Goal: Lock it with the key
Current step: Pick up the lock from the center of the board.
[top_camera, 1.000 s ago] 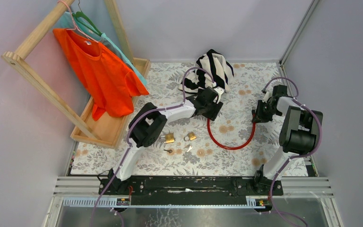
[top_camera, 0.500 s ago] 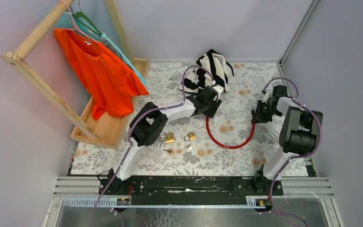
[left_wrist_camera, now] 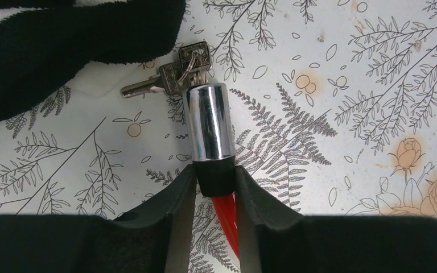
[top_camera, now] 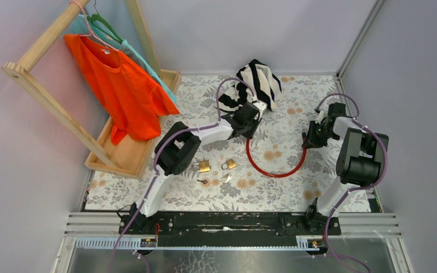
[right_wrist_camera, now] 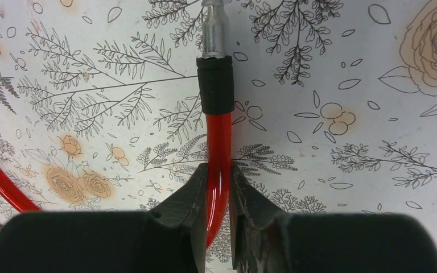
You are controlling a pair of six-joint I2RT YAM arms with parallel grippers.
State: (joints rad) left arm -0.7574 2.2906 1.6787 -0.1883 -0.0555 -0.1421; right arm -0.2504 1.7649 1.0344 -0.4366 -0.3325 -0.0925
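Jaws, left and right, both tight around the red cable (right_wrist_camera: 218, 142) (lettering on the keys (left_wrist_camera: 172, 77) illegible).

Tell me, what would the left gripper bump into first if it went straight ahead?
Straight ahead of the left gripper is the shiny silver lock cylinder on the red cable it grips, then probably the silver keys. The black-and-white striped cloth lies off to the side.

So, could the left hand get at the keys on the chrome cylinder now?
Probably not. The left hand grips the black collar below the chrome cylinder, so it is occupied; the keys sit past the cylinder's far end, beside the striped cloth.
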